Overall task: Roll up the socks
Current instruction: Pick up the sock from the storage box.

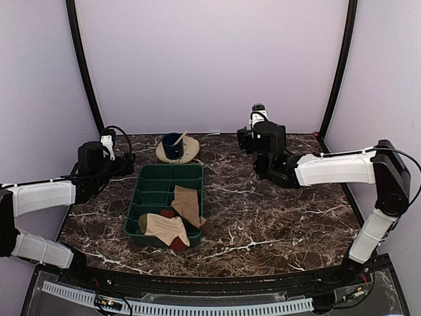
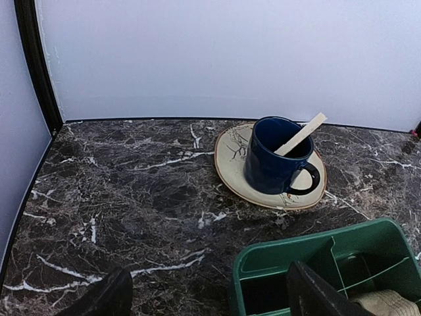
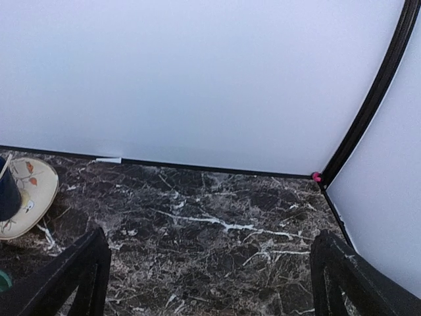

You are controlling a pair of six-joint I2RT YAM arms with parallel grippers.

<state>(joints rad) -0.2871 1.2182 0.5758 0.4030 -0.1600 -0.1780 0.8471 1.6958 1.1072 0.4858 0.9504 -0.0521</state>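
Socks lie flat and unrolled across the near end of the green tray, so I judge that no rolling is done and both are left to do. The left gripper and right gripper stand wide and empty, with the socks well behind both sets of jaws, between the two.

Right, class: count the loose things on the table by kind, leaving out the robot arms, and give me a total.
Socks: 2
Tray: 1
Saucer: 1
Cup: 1
Stick: 1
Total: 6
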